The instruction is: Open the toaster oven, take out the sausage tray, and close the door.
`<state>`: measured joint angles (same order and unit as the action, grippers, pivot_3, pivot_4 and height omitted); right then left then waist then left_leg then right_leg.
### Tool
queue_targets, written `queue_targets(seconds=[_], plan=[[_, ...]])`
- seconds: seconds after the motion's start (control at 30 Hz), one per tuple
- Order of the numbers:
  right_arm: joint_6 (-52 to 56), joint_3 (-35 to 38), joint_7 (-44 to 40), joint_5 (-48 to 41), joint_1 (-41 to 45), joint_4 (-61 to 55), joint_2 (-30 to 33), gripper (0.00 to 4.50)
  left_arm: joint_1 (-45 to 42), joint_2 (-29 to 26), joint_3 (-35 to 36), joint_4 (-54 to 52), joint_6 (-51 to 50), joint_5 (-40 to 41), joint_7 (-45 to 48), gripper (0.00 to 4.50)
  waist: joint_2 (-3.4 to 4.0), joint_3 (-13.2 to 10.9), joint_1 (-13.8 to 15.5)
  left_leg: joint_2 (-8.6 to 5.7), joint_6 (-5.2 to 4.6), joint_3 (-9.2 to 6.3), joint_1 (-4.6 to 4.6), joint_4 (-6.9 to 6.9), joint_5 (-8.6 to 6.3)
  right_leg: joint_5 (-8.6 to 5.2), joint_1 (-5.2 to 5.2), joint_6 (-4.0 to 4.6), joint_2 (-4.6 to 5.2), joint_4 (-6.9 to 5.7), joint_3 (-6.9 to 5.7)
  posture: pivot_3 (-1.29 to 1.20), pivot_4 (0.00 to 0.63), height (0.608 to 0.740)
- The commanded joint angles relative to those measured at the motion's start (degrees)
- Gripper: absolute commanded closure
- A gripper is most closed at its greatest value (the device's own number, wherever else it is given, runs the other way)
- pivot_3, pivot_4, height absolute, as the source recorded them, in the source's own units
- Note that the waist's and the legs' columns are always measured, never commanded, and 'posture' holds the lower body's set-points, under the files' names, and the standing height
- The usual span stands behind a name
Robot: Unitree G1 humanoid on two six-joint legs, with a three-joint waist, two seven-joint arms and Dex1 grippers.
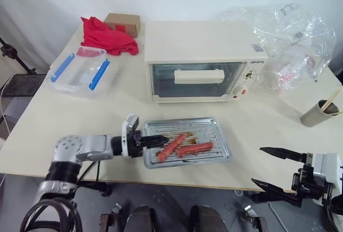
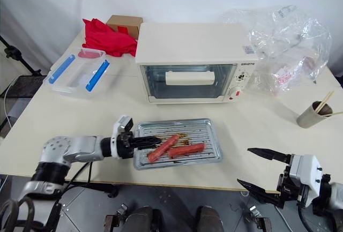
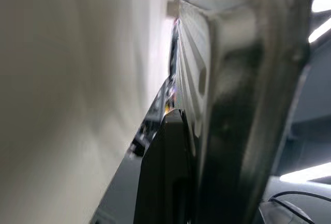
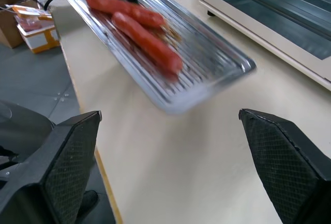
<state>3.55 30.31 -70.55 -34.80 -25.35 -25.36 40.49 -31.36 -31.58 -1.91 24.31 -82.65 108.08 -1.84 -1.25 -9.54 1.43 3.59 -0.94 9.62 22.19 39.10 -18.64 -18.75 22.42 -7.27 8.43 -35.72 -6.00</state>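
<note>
A cream table (image 1: 64,119) stands before a white curtain, with a red cloth (image 1: 107,36), a cardboard box (image 1: 123,23) and a clear plastic box with blue clips (image 1: 80,71) at its far left, a crumpled plastic bag (image 1: 292,42) at the far right and a cup with chopsticks (image 1: 317,113) at the right edge. The toaster oven (image 1: 201,60) sits in the far middle, and the door (image 1: 194,80) looks shut, its white bar handle facing the robot. The sausage tray (image 1: 187,141) is held a little above the table just in front of the oven, with its long axis running left to right and two red sausages (image 1: 182,145) inside. The left gripper (image 1: 153,142) reaches in from the left and is clamped on the left rim of the tray. The right gripper (image 1: 278,170) hangs with its fingers wide apart and empty, off the near right table edge, well apart from the tray. It seems to me that the tray is already out, so the left arm needs only to set it down and let go; the tray is directly ahead of it.
</note>
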Motion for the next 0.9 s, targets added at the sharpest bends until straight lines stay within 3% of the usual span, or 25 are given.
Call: queue_targets(seconds=[0.03, 0.4, 0.5, 0.67, 0.83, 0.9], plan=[[-1.06, 2.36, 1.20, -1.36, -1.71, -3.24, -0.75, 0.04, -3.78, 2.56, -1.32, 2.27, -1.52, -4.82, 1.52, 4.50, 0.01, 0.00, 0.13, 0.00, 0.00, 0.00, -0.01, 0.00, 0.00, 0.00, 0.00, 0.00, 0.00, -0.01, 0.00, 0.00, 0.150, 0.740], [-0.69, 2.45, 3.63, -1.90, -3.38, -5.74, -0.96, 0.04, -10.33, 13.58, 1.39, 9.49, 0.34, -25.86, 5.27, 4.50, 0.45, 0.27, 2.45, -0.49, -0.15, -0.54, -0.12, 0.03, 0.10, 0.03, -0.55, -0.06, 0.22, 0.29, 0.03, 0.00, 0.150, 0.740], [-0.47, 1.85, 4.32, -1.91, -3.05, -6.23, -0.96, 0.00, -10.40, 16.12, 2.43, 8.35, 1.73, -31.03, 6.71, 3.88, 0.55, 0.32, 2.96, -0.74, -0.18, -0.94, -0.16, 0.03, 0.10, 0.03, -0.89, -0.06, 0.41, 0.47, 0.04, 0.00, 0.150, 0.740], [-0.28, 0.64, 4.17, -1.76, -2.37, -5.84, -0.57, 0.00, -9.74, 16.62, 4.37, 3.60, 2.27, -36.64, 11.70, 2.31, 0.54, 0.32, 2.97, -0.89, -0.27, -1.15, -0.03, 0.02, 0.11, 0.05, -0.93, -0.08, 0.63, 0.47, 0.01, 0.00, 0.150, 0.740], [-0.21, -0.42, 3.21, -1.67, -1.23, -4.41, 0.06, 0.00, -6.83, 9.82, 1.32, -7.62, 3.58, -43.20, 22.28, 0.82, 0.45, 0.26, 1.92, -0.83, -0.30, -1.14, 0.04, 0.01, 0.13, 0.09, -0.92, -0.17, 0.42, 0.61, -0.09, 0.00, 0.150, 0.740], [-0.46, -0.53, 2.37, -1.52, -0.53, -2.76, 0.36, 0.00, -4.46, 3.63, -1.74, -13.72, 7.44, -47.69, 29.20, 0.21, 0.44, 0.25, 1.13, -0.74, -0.28, -1.14, 0.02, -0.01, 0.14, 0.09, -0.92, -0.17, 0.31, 0.62, -0.09, 0.00, 0.150, 0.740]])
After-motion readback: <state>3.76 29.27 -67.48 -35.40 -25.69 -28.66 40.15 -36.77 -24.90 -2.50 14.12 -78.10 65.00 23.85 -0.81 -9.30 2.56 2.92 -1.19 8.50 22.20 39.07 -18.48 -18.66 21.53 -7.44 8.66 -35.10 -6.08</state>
